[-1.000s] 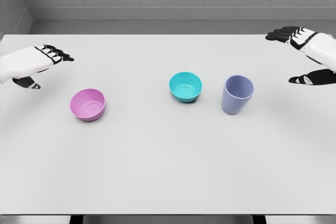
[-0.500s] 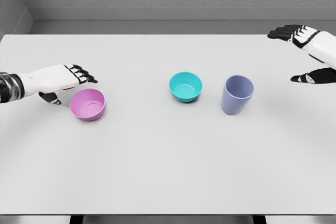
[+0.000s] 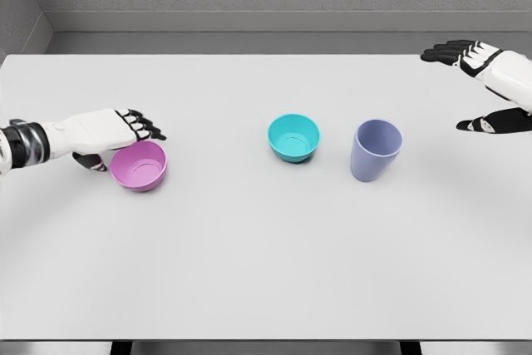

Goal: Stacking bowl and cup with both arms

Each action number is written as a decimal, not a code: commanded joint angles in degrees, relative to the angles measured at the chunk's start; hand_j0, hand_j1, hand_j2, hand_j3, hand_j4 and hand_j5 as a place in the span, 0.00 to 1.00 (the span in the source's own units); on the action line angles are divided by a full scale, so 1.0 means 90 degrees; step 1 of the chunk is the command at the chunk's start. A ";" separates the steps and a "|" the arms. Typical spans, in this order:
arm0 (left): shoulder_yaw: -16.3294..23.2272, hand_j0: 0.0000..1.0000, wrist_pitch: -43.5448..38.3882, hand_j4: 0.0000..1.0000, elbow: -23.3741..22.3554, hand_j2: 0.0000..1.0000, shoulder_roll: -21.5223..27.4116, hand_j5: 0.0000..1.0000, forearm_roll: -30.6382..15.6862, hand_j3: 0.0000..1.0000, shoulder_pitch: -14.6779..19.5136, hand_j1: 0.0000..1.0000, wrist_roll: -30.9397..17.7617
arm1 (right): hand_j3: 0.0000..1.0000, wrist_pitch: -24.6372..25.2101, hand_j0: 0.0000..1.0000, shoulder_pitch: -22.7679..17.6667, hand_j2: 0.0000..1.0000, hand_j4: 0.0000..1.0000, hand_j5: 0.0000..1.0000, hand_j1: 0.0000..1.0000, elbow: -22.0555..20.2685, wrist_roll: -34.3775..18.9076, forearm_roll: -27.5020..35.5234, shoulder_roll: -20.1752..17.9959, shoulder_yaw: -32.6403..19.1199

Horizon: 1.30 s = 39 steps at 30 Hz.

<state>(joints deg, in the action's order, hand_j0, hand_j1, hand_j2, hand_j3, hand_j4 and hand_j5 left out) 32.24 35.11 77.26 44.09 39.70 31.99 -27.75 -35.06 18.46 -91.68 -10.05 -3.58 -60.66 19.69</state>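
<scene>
A pink bowl (image 3: 140, 168) sits upright on the white table (image 3: 266, 247) at the left. My left hand (image 3: 120, 140) is at the bowl's far-left rim, fingers stretched over the rim and thumb down by its left side, not closed on it. A teal bowl (image 3: 293, 137) stands near the middle. To its right is a lavender cup (image 3: 375, 150), upright. My right hand (image 3: 475, 85) hovers open at the far right, well apart from the cup.
A grey wall runs behind the table's far edge. The table's front edge lies near the bottom of the view.
My left hand has travelled right and down from the table's left edge to the pink bowl's rim. The right hand has barely shifted. The bowls and cup have not moved.
</scene>
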 commanded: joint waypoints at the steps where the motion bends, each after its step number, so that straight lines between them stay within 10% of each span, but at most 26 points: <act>1: -0.0008 1.00 -0.0012 1.00 0.0126 1.00 0.0033 1.00 -0.0026 1.00 0.0000 1.00 -0.0305 | 1.00 0.0007 1.00 0.0010 1.00 1.00 1.00 1.00 0.0002 0.0004 0.0046 -0.0008 0.0000; 39: -0.0008 1.00 -0.0012 1.00 0.0839 1.00 0.0238 1.00 -0.0221 1.00 -0.0127 1.00 -0.0559 | 1.00 0.0007 1.00 0.0000 1.00 1.00 1.00 1.00 0.0002 0.0004 0.0046 -0.0008 -0.0020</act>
<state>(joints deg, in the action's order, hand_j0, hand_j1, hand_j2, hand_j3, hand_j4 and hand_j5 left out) 32.18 35.10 84.64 46.36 37.86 30.85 -32.56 -35.06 18.37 -91.64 -10.05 -3.57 -60.67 19.55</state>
